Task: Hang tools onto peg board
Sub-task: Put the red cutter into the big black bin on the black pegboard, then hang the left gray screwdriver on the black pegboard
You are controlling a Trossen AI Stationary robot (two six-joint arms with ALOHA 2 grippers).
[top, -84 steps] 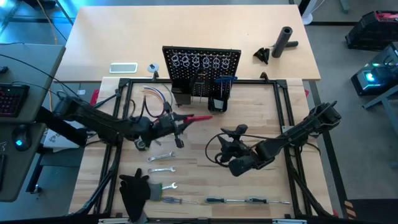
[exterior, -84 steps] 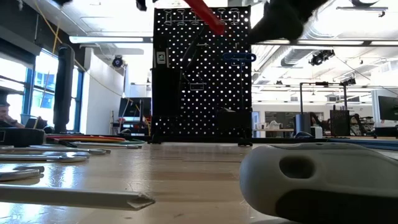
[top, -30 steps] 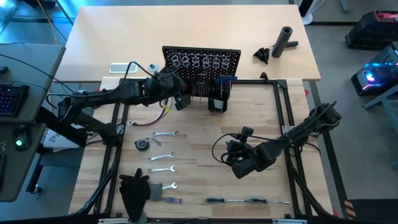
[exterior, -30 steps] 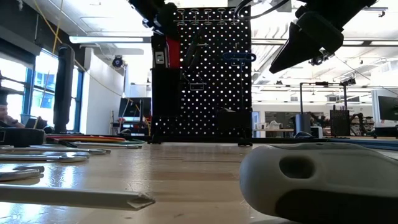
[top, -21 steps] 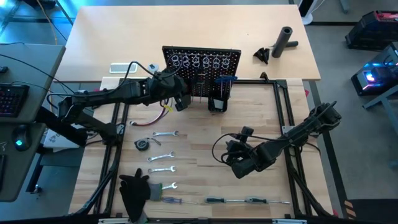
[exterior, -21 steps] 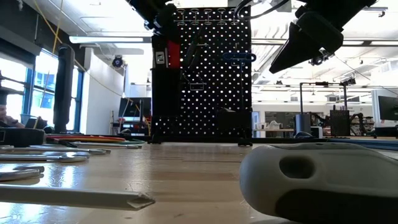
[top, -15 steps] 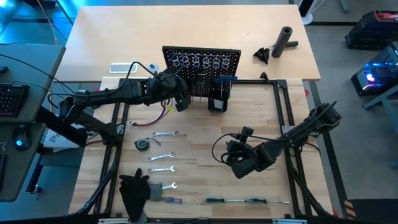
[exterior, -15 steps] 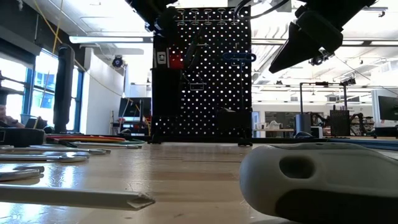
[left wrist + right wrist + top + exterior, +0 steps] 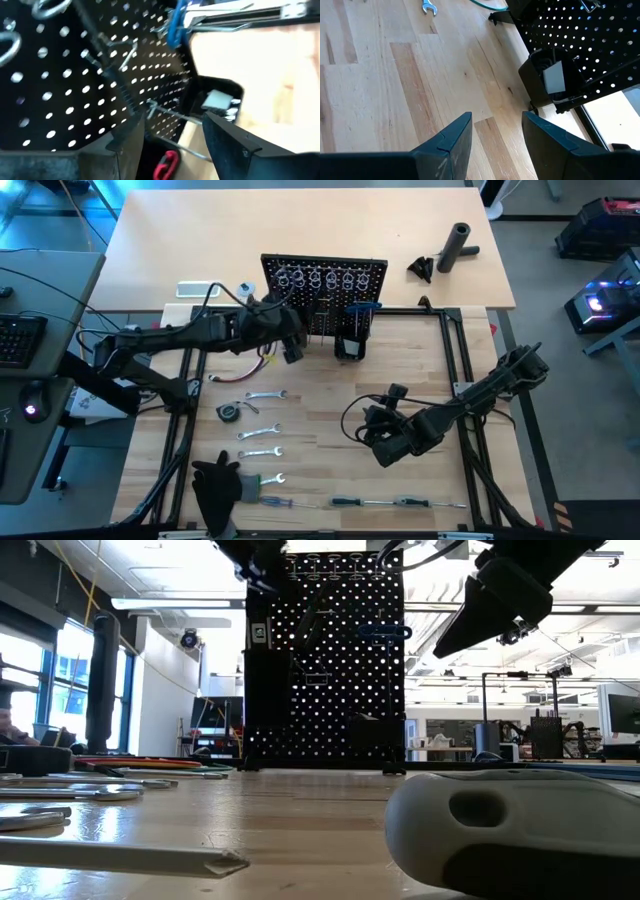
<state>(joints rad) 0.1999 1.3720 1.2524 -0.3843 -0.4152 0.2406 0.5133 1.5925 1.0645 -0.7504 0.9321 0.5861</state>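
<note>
Several tools (image 9: 262, 452) lie on the wooden table (image 9: 330, 390) in front of the upright peg board (image 9: 322, 292). Just below the left gripper (image 9: 172, 142), whose fingers stand apart holding nothing, sits a red-handled tool (image 9: 166, 164). Farther out, the right gripper (image 9: 496, 131) hovers open, empty.

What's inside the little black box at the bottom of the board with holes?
The bin on the peg board holds a small grey block. Its walls hide anything deeper.
</note>
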